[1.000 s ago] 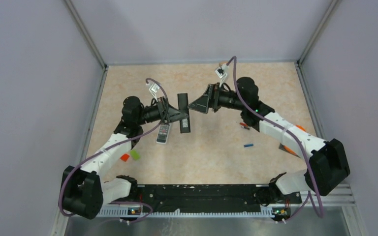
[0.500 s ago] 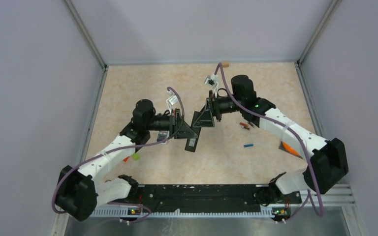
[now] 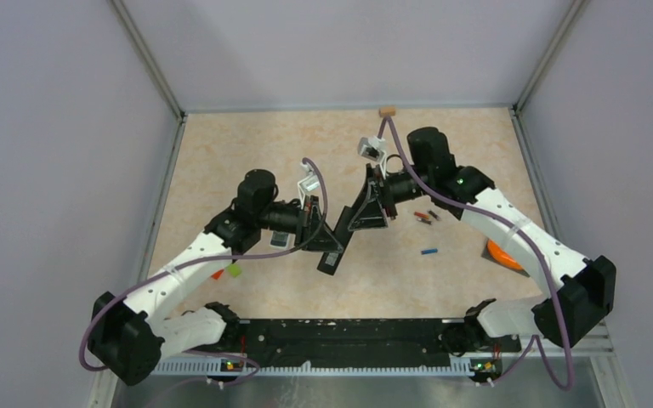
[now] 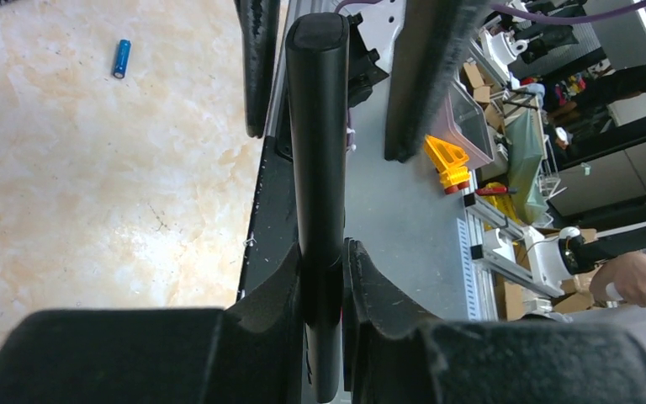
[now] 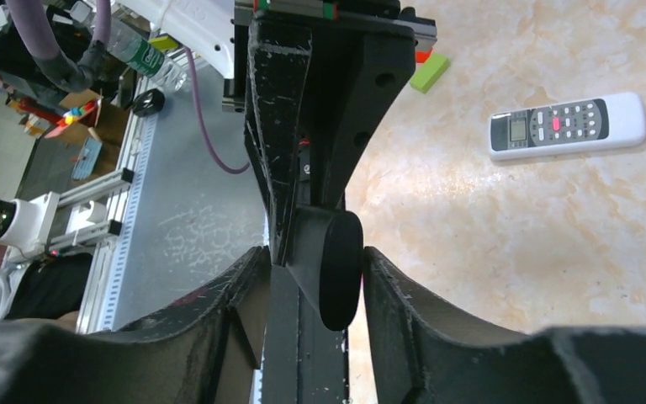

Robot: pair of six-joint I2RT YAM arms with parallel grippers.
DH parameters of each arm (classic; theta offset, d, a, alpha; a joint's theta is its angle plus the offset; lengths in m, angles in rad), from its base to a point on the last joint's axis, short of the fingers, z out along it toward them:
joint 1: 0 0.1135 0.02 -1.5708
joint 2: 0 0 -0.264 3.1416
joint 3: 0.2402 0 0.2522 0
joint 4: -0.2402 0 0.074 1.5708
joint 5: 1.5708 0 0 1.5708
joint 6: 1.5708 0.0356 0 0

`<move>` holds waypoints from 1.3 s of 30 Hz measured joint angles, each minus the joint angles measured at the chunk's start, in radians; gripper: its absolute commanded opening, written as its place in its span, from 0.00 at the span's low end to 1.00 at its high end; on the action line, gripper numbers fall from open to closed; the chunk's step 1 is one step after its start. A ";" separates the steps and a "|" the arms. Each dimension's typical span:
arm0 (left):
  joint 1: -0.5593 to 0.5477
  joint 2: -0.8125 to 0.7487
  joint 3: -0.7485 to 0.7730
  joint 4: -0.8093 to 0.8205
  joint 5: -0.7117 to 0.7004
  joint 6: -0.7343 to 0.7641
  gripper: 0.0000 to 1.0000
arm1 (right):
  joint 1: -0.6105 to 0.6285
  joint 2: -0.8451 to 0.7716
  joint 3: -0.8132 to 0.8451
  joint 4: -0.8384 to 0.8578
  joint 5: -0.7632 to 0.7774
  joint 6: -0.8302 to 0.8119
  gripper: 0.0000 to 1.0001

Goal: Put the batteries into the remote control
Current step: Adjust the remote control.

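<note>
A slim black remote control point(image 3: 330, 260) point(image 4: 318, 126) hangs above the table middle, with my left gripper point(image 3: 326, 241) point(image 4: 321, 261) shut on its lower part. My right gripper point(image 3: 355, 228) point(image 5: 315, 269) straddles the remote's other end point(image 5: 336, 269). Its jaws are still open: one finger is near the remote and a gap shows on the other side. A blue battery point(image 3: 428, 252) point(image 4: 122, 58) lies on the table to the right. Three red or dark batteries point(image 3: 425, 218) lie just beyond it.
A white remote point(image 5: 567, 126) point(image 3: 282, 238) lies face up under the left arm. Red point(image 3: 216, 274) and lime-green point(image 3: 235, 270) point(image 5: 430, 71) blocks sit near the left arm. An orange object point(image 3: 502, 253) is at the right. A small tan block point(image 3: 385, 111) lies by the back wall.
The left arm carried the black remote right and toward the near edge. The right gripper followed, came around the remote's free end, and its jaws narrowed.
</note>
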 measured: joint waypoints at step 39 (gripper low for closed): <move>0.257 -0.121 0.303 -0.078 -0.419 -0.359 0.99 | -0.002 -0.281 -0.447 1.113 0.734 1.043 0.00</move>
